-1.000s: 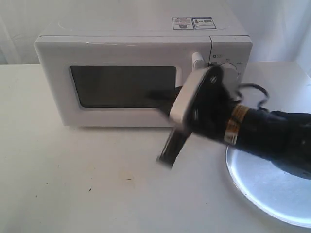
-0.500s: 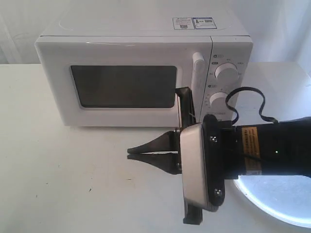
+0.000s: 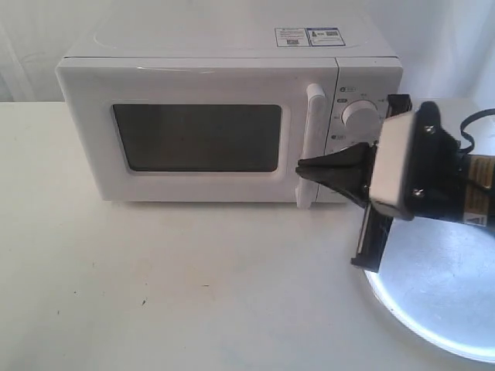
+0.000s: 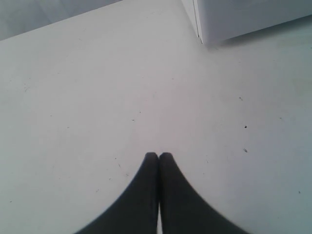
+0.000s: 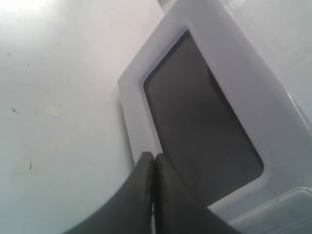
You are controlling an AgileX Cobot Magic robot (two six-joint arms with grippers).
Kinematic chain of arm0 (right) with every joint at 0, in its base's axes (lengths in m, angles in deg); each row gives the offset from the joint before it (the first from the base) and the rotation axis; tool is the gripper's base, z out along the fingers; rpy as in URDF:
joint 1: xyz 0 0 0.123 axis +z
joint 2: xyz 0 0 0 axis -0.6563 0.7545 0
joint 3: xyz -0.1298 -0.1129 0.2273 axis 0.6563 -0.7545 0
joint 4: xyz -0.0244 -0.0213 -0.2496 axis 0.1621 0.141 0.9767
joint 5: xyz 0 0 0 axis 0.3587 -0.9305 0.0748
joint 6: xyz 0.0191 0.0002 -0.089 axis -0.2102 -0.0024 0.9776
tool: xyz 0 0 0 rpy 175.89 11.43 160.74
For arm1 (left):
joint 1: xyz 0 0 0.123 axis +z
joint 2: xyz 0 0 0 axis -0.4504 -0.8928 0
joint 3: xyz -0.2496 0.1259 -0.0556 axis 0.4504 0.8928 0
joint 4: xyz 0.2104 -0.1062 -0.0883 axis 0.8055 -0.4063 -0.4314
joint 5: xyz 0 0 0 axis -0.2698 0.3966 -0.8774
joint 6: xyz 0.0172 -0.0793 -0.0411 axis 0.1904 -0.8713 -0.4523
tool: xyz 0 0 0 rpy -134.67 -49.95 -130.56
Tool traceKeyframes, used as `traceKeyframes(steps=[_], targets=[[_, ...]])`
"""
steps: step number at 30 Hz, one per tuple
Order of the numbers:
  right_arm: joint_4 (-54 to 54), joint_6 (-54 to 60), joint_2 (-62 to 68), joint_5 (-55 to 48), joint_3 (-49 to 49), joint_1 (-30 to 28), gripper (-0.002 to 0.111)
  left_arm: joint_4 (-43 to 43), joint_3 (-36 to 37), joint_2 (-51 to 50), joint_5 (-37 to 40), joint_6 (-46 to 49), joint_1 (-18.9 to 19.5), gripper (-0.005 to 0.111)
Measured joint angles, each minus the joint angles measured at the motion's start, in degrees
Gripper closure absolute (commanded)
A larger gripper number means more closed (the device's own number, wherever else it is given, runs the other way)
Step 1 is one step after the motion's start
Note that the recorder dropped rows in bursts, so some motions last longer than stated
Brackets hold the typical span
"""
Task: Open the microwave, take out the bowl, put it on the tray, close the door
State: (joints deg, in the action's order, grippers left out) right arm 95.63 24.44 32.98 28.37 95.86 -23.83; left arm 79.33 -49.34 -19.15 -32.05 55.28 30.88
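The white microwave [image 3: 201,69] stands at the back of the table with its door [image 3: 193,89] shut, dark window facing me. My right gripper [image 3: 302,168] is shut and empty, its tips level with the lower part of the vertical bar handle [image 3: 314,116], just in front of it; contact cannot be told. In the right wrist view the shut gripper [image 5: 154,157] points at the door's window [image 5: 204,122]. The silver tray [image 3: 441,309] lies at the front right, partly under the right arm. My left gripper [image 4: 158,156] is shut over bare table near a microwave corner [image 4: 243,19]. The bowl is hidden.
Two round knobs sit right of the handle; the upper knob [image 3: 360,114] shows, the lower one is behind the right arm. The white table [image 3: 155,278] stretches in front of the microwave. A pale curtain hangs behind.
The right arm dropped low in front of the door, then rose and drew back to the right; its shut tips now sit at the handle's lower part.
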Motion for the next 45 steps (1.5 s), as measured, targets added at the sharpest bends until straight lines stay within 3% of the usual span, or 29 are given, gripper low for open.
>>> traceKeyframes(steps=[5, 9, 14, 18, 22, 25, 28, 31, 42, 45], targets=[[0.35, -0.01, 8.12, 14.39, 0.00, -9.31, 0.108, 0.00, 0.00, 0.00, 0.00, 0.00, 0.00, 0.107], [2.70, 0.41, 16.52, 17.10, 2.11, -14.10, 0.108, 0.00, 0.00, 0.00, 0.00, 0.00, 0.00, 0.107], [6.41, 1.04, 25.91, 17.35, 7.02, -15.80, 0.108, 0.00, 0.00, 0.00, 0.00, 0.00, 0.00, 0.107], [0.08, 0.92, 30.50, 17.35, 11.23, -15.80, 0.106, 0.00, 0.00, 0.00, 0.00, 0.00, 0.00, 0.107], [-2.04, 3.07, 31.52, 17.46, 12.69, -15.80, 0.090, 0.00, 0.00, 0.00, 0.00, 0.00, 0.00, 0.107], [-2.72, 3.47, 31.52, 17.58, 12.81, -14.66, 0.063, 0.00, 0.00, 0.00, 0.00, 0.00, 0.00, 0.107], [-5.67, 3.47, 31.52, 17.58, 12.81, -10.57, 0.049, 0.00, 0.00, 0.00, 0.00, 0.00, 0.00, 0.107], [-12.34, 3.81, 31.62, 16.48, 12.67, -6.82, 0.052, 0.00, 0.00, 0.00, 0.00, 0.00, 0.00, 0.107], [-20.43, 6.57, 31.62, 12.59, 11.51, -2.15, 0.105, 0.00, 0.00, 0.00, 0.00, 0.00, 0.00, 0.107], [-21.84, 6.90, 31.62, 12.08, 11.38, -1.22, 0.108, 0.00, 0.00, 0.00, 0.00, 0.00, 0.00, 0.107]])
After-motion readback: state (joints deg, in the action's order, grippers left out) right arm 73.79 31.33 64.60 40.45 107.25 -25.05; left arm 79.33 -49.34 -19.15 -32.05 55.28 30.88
